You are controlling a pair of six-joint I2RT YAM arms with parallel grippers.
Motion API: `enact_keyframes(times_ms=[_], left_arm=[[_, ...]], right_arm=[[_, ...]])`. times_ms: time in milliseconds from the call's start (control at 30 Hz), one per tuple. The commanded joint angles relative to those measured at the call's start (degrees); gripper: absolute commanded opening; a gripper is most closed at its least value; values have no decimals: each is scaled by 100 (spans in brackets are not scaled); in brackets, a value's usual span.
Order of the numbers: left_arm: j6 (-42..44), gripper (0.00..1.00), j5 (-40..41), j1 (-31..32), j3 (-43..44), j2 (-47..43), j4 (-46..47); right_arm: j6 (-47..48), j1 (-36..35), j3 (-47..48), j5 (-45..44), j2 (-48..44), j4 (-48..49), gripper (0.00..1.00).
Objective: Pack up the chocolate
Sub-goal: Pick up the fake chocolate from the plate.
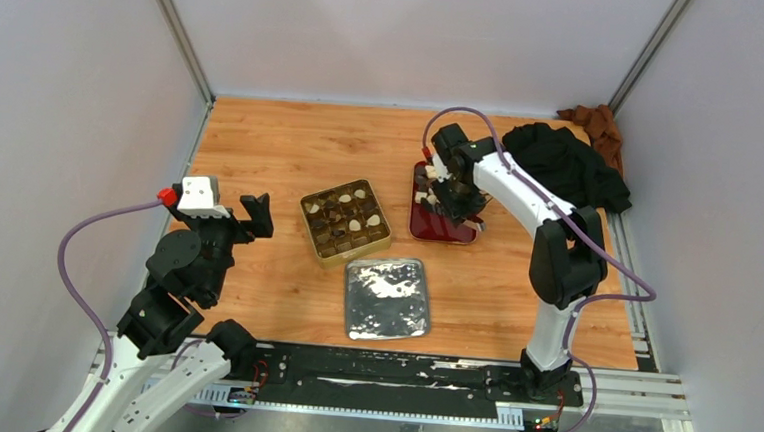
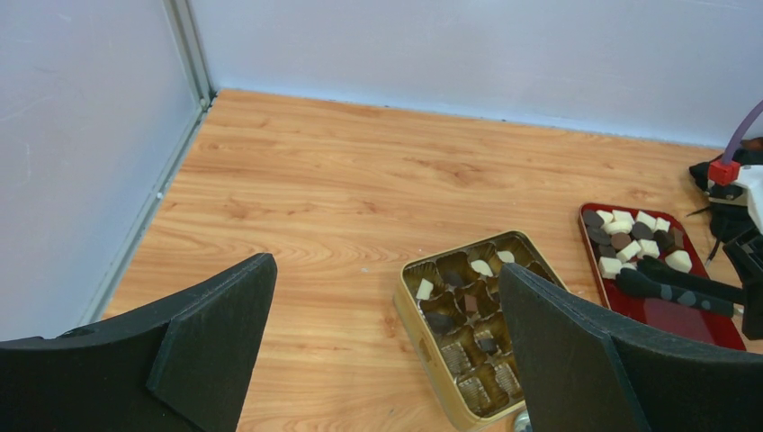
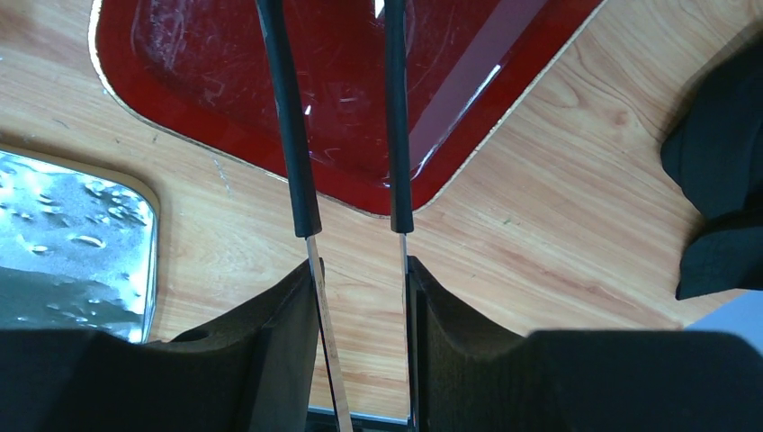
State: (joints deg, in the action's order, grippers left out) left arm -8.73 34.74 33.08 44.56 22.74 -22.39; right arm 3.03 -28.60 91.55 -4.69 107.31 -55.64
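Clamping tongs [image 3: 286, 117] over the red tray [image 3: 198, 81] just right of the table's [image 1: 282, 140] middle, the right gripper [image 3: 360, 288] is seeking chocolate [image 2: 621, 216]; a gentle pinch is likely coming next. Left gripper [image 2: 387, 270] is hovering, fingers apart.

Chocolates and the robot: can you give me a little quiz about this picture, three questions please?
1. What does the right gripper hold? A) tongs B) a spoon C) nothing
2. True or false: the left gripper is shut on a chocolate.
3. What colour is the tray where the loose chocolates lie?
Key: 1 A. 2 False, it is open and holds nothing. 3 Red.
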Motion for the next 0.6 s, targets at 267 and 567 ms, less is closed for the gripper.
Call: enact_keyframes(times_ms=[267, 567], left_arm=[[12, 100, 21, -31, -70, -17, 117], [12, 100, 31, -30, -74, -22, 110]], right_arm=[[-49, 191, 39, -515, -193, -354, 41], [-127, 298, -32, -634, -297, -422, 41]])
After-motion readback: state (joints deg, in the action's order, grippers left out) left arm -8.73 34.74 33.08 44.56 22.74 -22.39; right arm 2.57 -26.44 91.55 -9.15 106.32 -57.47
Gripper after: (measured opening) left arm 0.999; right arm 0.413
